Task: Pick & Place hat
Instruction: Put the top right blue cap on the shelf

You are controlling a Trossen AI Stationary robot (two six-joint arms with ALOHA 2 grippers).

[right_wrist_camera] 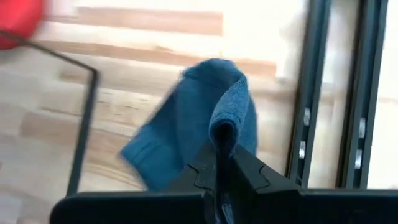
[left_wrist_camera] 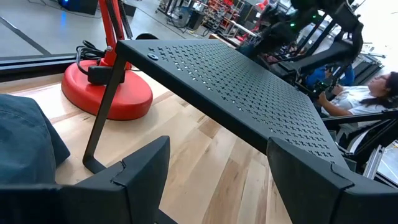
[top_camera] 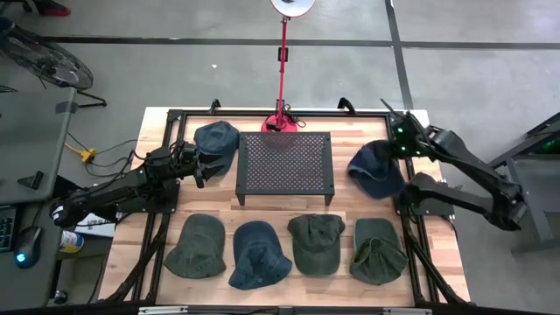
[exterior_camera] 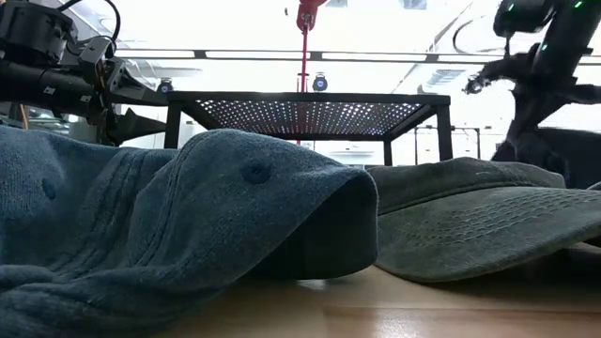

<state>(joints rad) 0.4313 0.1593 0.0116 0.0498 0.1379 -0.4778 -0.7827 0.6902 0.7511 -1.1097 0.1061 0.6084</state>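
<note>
My right gripper (top_camera: 396, 149) is at the table's right side, next to the black perforated stand (top_camera: 284, 164), and is shut on a dark blue hat (top_camera: 376, 171). My left gripper (left_wrist_camera: 227, 180) is open and empty at the table's left, just in front of a second dark blue hat (top_camera: 217, 138) that lies on the table left of the stand. In the left wrist view that hat (left_wrist_camera: 25, 143) lies beside the fingers, which point at the stand (left_wrist_camera: 236, 81). My right gripper pinches a raised fold of the blue hat's cloth (right_wrist_camera: 227, 121) between its two shut fingers. The fingers come from above, pointing down. The rest of the hat (right_wrist_camera: 180, 143) spreads below the fingers; whether its lower part rests on the table, I cannot tell.
Several hats lie in a row along the near edge: green (top_camera: 197, 245), blue (top_camera: 258, 254), green (top_camera: 315, 242), green (top_camera: 378, 251). A red lamp base (top_camera: 280, 122) stands behind the stand. A black frame rail (right_wrist_camera: 317, 93) runs along the right edge. A person (left_wrist_camera: 373, 93) sits beyond the table.
</note>
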